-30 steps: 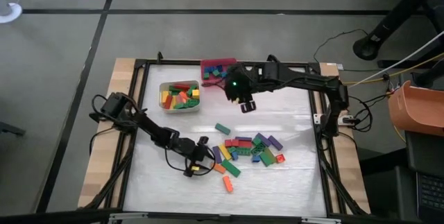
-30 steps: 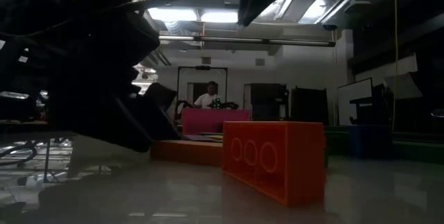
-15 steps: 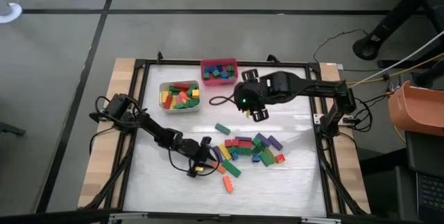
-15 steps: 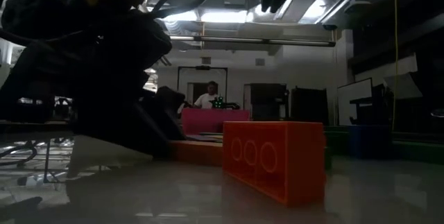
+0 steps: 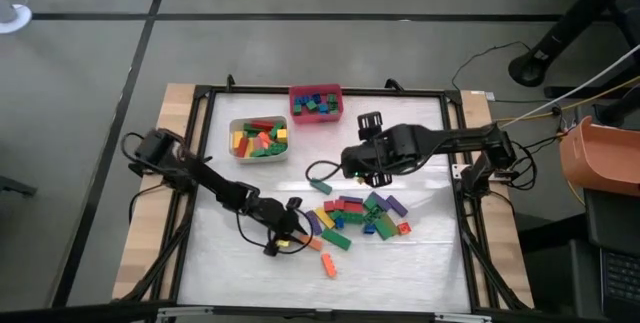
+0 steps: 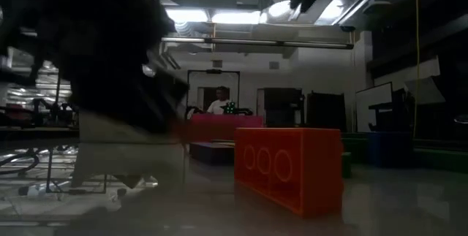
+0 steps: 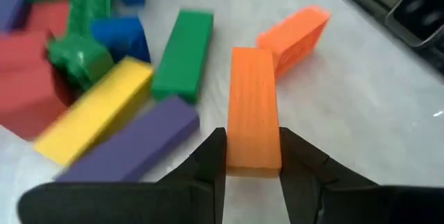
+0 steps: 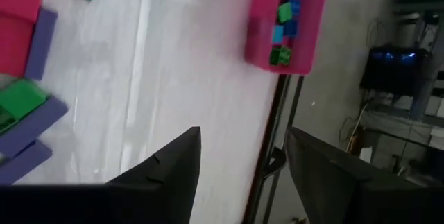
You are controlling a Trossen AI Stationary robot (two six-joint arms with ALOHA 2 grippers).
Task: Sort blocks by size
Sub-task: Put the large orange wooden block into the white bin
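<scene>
The blocks point(image 5: 355, 213) lie in a loose pile near the table's middle: red, green, blue, purple and yellow bricks. My left gripper point(image 5: 292, 234) sits at the pile's left edge, shut on a long orange block point(image 7: 253, 106). Beside that block lie a green bar point(image 7: 182, 55), a yellow bar point(image 7: 97, 116), a purple bar point(image 7: 132, 148) and a second orange block point(image 7: 294, 34). High above the table, between the pile and the bins, my right gripper point(image 5: 350, 170) hangs open with nothing between its fingers point(image 8: 170, 172). My left gripper pinches the orange block's two long sides at its near end point(image 7: 253, 153) between its two fingers point(image 7: 214, 156). The fingers come slanting down from the table's left and lie along the block. The block sticks out ahead of them, flat side up.
A white bin point(image 5: 258, 138) with long blocks and a red bin point(image 5: 316, 101) with short blocks stand at the far side. A lone green block point(image 5: 320, 185) lies between bins and pile. An orange block point(image 5: 328, 266) lies near the front, large in the low view point(image 6: 289, 166).
My left gripper has shut on the orange block and risen a little; the orange bar no longer lies on its spot in the low view. My right gripper has swung from beside the red bin toward the near edge and the pile, staying open.
</scene>
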